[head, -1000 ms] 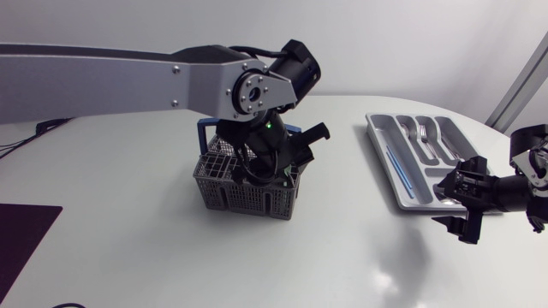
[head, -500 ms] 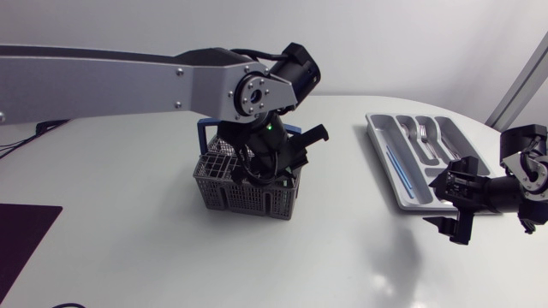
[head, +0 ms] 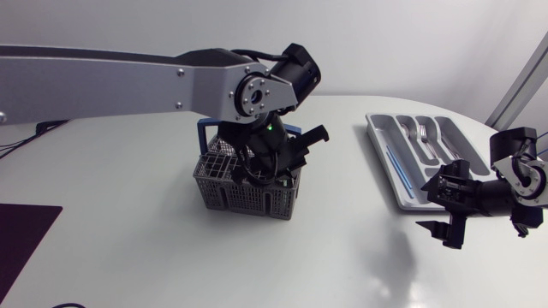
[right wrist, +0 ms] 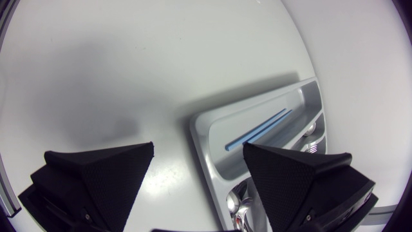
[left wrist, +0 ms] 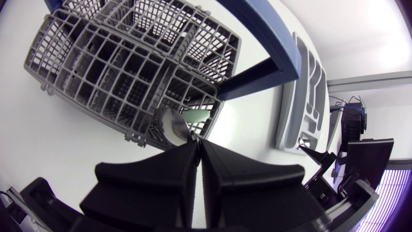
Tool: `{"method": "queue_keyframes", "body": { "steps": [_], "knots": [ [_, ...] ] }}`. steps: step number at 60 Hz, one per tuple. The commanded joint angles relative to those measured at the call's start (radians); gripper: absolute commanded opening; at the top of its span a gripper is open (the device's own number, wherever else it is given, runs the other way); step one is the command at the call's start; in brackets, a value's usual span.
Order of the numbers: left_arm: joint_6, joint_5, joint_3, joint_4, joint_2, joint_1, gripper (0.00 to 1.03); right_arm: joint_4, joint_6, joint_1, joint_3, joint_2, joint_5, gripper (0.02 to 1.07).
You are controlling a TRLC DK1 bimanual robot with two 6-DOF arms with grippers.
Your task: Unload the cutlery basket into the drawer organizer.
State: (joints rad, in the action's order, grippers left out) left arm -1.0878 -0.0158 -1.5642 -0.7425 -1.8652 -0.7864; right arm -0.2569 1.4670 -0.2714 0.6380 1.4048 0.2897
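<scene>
A grey mesh cutlery basket (head: 244,192) with a blue handle (left wrist: 270,38) stands mid-table. My left gripper (head: 270,167) reaches down into its right-hand end. In the left wrist view that gripper (left wrist: 198,145) is shut, its fingertips meeting on the rim of a silver spoon (left wrist: 172,125) that stands bowl-up in a corner cell beside a green piece (left wrist: 196,116). The silver drawer organizer (head: 402,192) lies at the right and holds a blue utensil (head: 398,167) and forks (head: 424,137). My right gripper (head: 447,214) hangs open and empty above the table, by the organizer's near left corner (right wrist: 212,138).
A dark mat (head: 21,239) lies at the table's front left corner. The left arm's long silver link (head: 128,81) spans the table's back left above the surface. Bare white tabletop lies between basket and organizer.
The left gripper's fingers have closed together inside the basket. The right gripper has shifted a little left and toward the front, away from the organizer.
</scene>
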Motion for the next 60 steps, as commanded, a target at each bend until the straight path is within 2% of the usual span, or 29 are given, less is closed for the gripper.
{"method": "queue_keyframes", "body": {
  "steps": [1,12,25,38,60],
  "knots": [
    [0.014,-0.007,0.013,-0.003,0.011,0.010,0.04,0.002,-0.039,0.029,-0.026,-0.032,-0.001,1.02],
    [0.026,-0.007,0.015,-0.005,0.026,0.010,0.04,-0.030,-0.154,0.133,-0.026,-0.092,0.006,1.02],
    [0.037,-0.007,0.029,-0.001,0.049,0.015,0.04,-0.097,-0.286,0.247,-0.003,-0.109,0.089,1.02],
    [0.052,-0.007,0.058,0.020,0.080,0.018,0.04,-0.100,-0.422,0.334,0.022,-0.095,0.146,1.02],
    [0.062,0.005,0.084,0.046,0.116,0.021,0.04,-0.091,-0.491,0.406,0.029,-0.082,0.155,1.02]
  ]
}}
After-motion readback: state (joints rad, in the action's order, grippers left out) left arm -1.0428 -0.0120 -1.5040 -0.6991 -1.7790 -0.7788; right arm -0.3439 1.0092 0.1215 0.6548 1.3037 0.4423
